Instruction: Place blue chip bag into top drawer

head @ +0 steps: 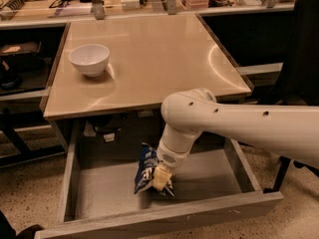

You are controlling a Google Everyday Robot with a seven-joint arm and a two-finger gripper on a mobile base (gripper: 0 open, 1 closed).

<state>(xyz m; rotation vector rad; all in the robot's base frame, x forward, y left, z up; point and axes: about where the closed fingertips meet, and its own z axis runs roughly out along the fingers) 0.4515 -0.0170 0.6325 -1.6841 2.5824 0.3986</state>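
**Drawer open from above; arm and desk edge crowd it**

The wide grey wooden top drawer stands pulled out, with bare floor left and right of the crinkled dark-blue foil chip bag. The jaws are at the bag, inside the drawer. The thick white robot arm crosses above the drawer's right half. The smooth beige desk overhangs the drawer's back. The round white bowl stands well apart, on the desk's left.
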